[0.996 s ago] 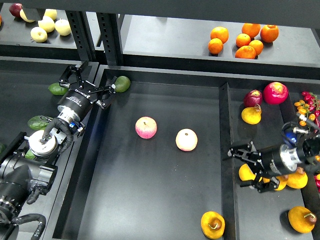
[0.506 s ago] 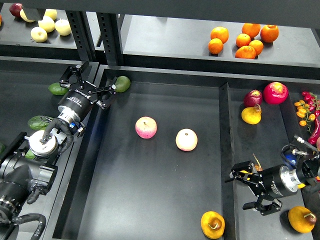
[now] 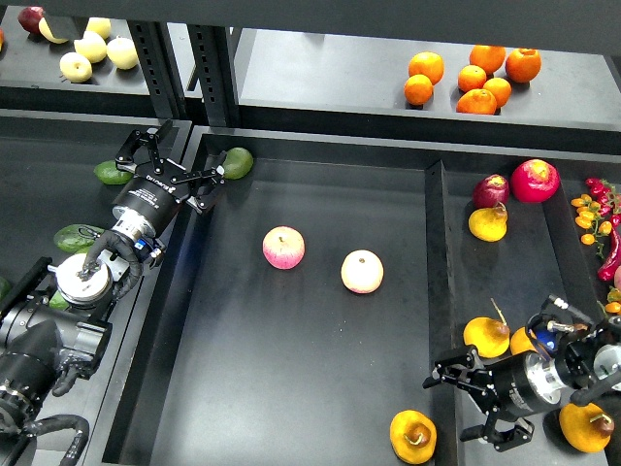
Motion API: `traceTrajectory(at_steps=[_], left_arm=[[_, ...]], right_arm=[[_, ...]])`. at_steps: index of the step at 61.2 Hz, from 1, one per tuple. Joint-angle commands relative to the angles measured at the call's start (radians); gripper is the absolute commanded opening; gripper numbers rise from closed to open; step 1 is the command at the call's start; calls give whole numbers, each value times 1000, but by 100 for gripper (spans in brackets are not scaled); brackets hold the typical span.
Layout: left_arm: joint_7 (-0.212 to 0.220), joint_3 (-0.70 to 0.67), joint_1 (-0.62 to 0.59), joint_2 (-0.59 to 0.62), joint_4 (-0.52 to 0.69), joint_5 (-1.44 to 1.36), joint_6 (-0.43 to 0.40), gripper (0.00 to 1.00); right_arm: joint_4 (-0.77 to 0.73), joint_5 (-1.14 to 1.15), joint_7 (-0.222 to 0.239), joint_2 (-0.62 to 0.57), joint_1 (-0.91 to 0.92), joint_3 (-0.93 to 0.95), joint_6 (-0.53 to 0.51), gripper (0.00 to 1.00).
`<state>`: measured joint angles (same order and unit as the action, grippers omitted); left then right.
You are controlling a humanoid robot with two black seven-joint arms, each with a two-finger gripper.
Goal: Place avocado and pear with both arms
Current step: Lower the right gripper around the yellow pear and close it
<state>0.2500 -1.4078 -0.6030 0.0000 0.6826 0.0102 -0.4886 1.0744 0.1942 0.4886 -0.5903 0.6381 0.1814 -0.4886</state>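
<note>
The dark green avocado [image 3: 236, 161] lies in the far left corner of the central black tray [image 3: 291, 369]. My left gripper [image 3: 179, 160] is open and empty, its fingers spread just left of the avocado over the tray's rim. The golden pear [image 3: 412, 435], with a dark brown hollow, lies at the tray's near right edge. My right gripper [image 3: 464, 403] is open and empty. It hangs over the divider just right of the pear, apart from it.
Two pink-and-yellow apples [image 3: 283, 248] [image 3: 362, 271] lie mid-tray. The right tray holds more yellow pears [image 3: 487, 336] [image 3: 488, 222] and red fruit [image 3: 535, 180]. Oranges [image 3: 471, 78] sit on the back shelf. Four green avocados [image 3: 114, 173] [image 3: 76, 238] lie in the left tray.
My right arm has moved down toward the near edge and slightly left, uncovering yellow pears in the right tray. Its gripper stays open. The left arm has not moved.
</note>
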Motion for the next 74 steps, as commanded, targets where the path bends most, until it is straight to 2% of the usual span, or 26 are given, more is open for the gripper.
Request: traceTrajectory(at_steps=[1,49,74], left_arm=[[0,0,0,0,2,-1,0,99],[0,3,0,0,2,-1,0,99],[0,7,2,0,2,-1,0,99]], right_arm=[[-13,10,0,18,-9,1,0,100],[-102,30,0,113,-38,10,0,100],[-131,39,0,144,-40,10,0,95]])
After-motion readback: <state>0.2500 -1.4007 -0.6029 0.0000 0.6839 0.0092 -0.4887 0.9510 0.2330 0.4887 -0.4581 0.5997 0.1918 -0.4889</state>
